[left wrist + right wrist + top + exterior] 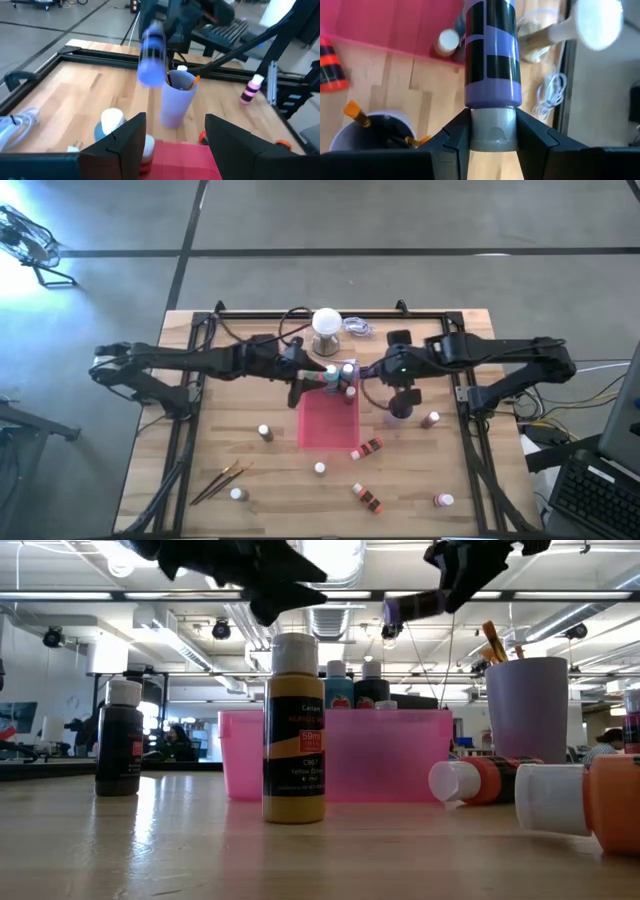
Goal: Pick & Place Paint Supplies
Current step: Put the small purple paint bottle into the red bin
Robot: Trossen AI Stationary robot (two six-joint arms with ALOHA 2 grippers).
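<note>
My right gripper (492,142) is shut on a purple paint bottle (492,55) with a black label, held in the air beside the far end of the pink tray (325,425). My left gripper (175,145) hangs open over the tray's far left part, with nothing between its fingers. A teal bottle (330,377) and small white-capped bottles (349,388) stand in the tray's far end. A lavender cup (398,408) holding brushes stands just right of the tray. More small bottles and two loose brushes (222,480) lie on the wood near the front. My right gripper pinches the purple bottle by its grey cap (492,131) between its two fingers, which slant down from the table's right side. The bottle sticks out beyond the fingertips in line with them, bottom end away from the gripper. It is lifted clear (415,605), above the tray and cup.
A white ball-topped stand (326,325) and a coiled cable (358,327) sit at the far edge. Loose on the wood are a brown bottle (265,432), a yellow one (295,730) and orange ones (370,447). A black frame (470,410) borders the table.
</note>
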